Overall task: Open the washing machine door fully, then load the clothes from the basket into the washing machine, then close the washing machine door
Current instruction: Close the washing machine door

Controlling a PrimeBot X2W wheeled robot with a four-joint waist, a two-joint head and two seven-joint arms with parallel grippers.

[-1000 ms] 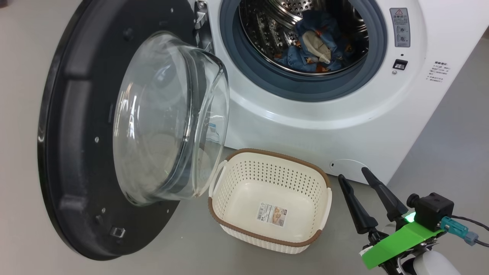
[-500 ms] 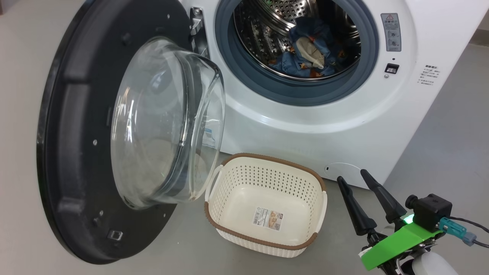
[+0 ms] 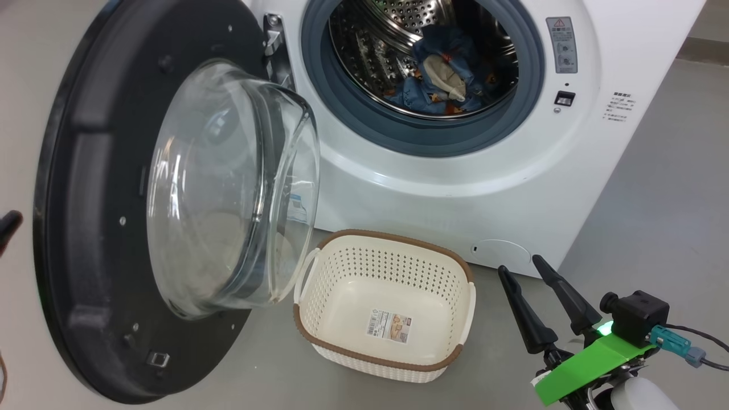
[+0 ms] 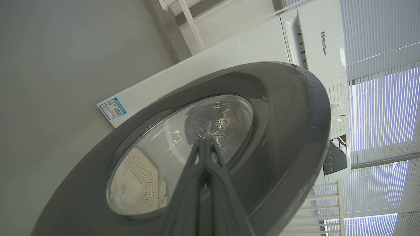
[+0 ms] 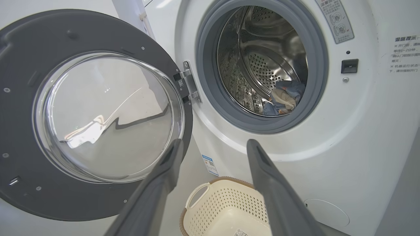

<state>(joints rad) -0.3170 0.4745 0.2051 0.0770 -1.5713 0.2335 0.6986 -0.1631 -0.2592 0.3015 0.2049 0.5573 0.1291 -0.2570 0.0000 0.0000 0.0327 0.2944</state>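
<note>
Black door [image 3: 80, 171] needs a slow outside push from my closed-up, empty left claw [image 4: 204, 144], keeping my spread-wide, empty right claw [image 3: 519, 265] clear.

Washing machine [image 3: 455, 188] mouth unblocked, washing machine door [image 3: 74, 239] swung wide left.
Door's glass bowl bulges toward the basket [image 3: 393, 237], just beside its handle. Basket sits on the floor [image 3: 655, 228] under the mouth; bare floor right of it. Clothes [image 3: 438, 85] lie low in the drum.
</note>
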